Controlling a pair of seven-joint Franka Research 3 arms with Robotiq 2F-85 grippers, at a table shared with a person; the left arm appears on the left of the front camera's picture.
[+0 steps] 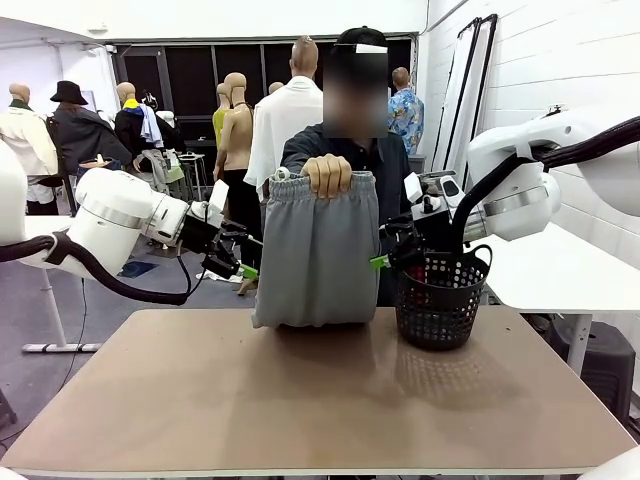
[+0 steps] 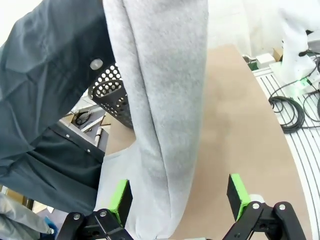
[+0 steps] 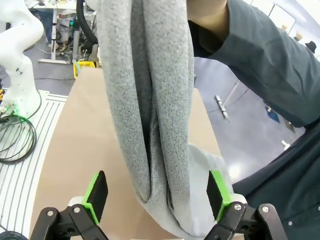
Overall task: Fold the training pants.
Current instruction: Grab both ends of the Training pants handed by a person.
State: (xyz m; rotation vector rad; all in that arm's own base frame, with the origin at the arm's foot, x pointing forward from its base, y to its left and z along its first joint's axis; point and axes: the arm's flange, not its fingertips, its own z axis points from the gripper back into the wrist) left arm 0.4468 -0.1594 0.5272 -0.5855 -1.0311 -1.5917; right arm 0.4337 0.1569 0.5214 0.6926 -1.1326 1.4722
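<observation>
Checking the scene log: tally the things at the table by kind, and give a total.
Training pants: 1
Black mesh basket: 1
End effectors: 2, left end effector and right end effector
Person's hand: 1
Total: 5

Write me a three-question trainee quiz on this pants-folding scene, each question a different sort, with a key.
1. Fill in: the left gripper and the right gripper flank the hanging training pants with jaws ____.
2. What holds the pants' waistband up? A the left gripper; B the person's hand; C the right gripper.
3. True or false: the black mesh basket stands on the robot's left of the pants.
Key: 1 open; 2 B; 3 false.
</observation>
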